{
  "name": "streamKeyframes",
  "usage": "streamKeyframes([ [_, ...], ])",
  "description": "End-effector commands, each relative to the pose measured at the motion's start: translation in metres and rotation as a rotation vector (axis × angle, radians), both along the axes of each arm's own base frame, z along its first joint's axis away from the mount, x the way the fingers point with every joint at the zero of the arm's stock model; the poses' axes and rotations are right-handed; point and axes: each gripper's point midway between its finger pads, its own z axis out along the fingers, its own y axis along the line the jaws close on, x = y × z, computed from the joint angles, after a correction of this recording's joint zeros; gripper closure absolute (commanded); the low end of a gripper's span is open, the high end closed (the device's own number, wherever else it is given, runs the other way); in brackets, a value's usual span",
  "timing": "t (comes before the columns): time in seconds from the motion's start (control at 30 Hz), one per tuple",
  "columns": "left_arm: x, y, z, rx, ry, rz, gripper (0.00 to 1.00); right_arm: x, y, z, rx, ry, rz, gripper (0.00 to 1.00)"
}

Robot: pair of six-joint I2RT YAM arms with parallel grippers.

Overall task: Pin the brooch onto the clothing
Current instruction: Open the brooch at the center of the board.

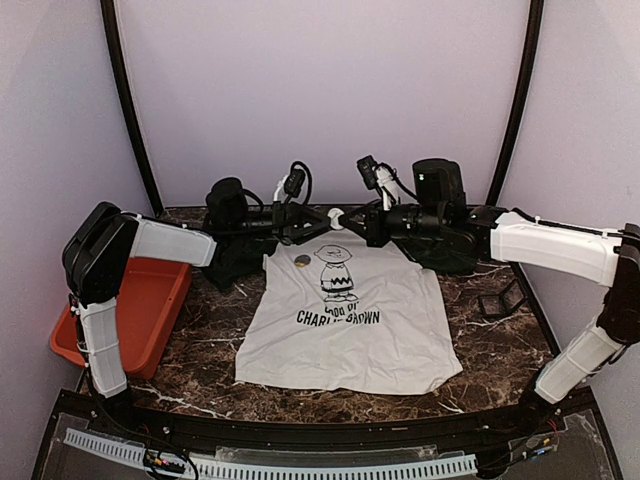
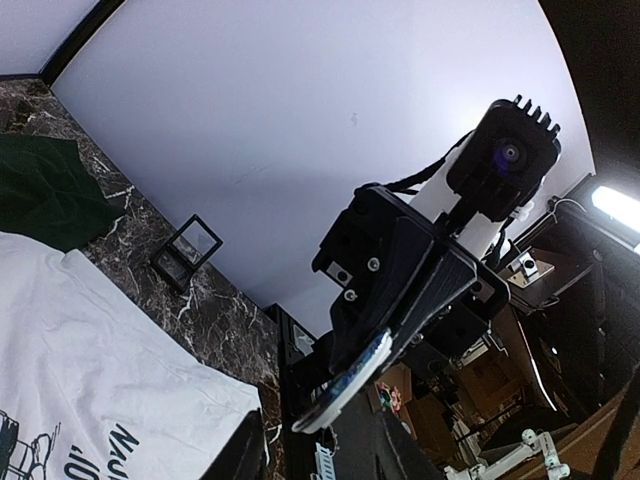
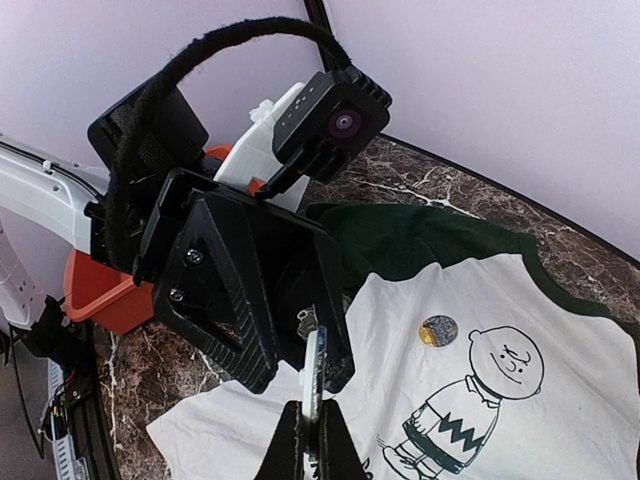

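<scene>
Lavender walls, dark marble-pattern table. White T-shirt with dark green sleeves and a black cartoon-boy print lies flat mid-table, collar toward the far edge. Small round dark-gold brooch sits on its chest just beside the printed head, on the left-edge side. I can't tell if it's pinned or only lying there.

Both my grippers meet above the collar. Right gripper is pinched tight on a thin flat white piece with a blue edge, which I can't identify. Left gripper is nose to nose with it. Its fingers are still partly open and it doesn't grip the piece yet.

Risk: if this is a handover, one side letting go before the other bites drops the piece onto the shirt and could knock the brooch. Dragging the fabric would shift the brooch too.

Orange-red plastic tray at the left edge: nothing visible inside, arm hides part. Small black-framed clear case near the right edge: contents unclear.
</scene>
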Motion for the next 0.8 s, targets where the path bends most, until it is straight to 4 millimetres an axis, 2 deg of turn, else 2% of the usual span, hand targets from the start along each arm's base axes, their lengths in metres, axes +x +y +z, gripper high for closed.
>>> streamKeyframes([
  [0.0, -0.0049, 0.0014, -0.0021, -0.006, -0.01, -0.019, 0.65, -0.0066, 0.0072, 0.0276, 0.058, -0.043, 0.028, 1.0],
  [0.4, -0.0049, 0.0006, -0.0011, -0.008, -0.009, -0.02, 0.66, -0.0103, 0.0101, 0.0243, 0.048, -0.047, 0.041, 1.0],
  [0.77, -0.0056, -0.001, -0.0032, -0.004, 0.0, -0.034, 0.74, -0.0131, 0.0136, 0.0221, 0.035, -0.059, 0.048, 1.0],
])
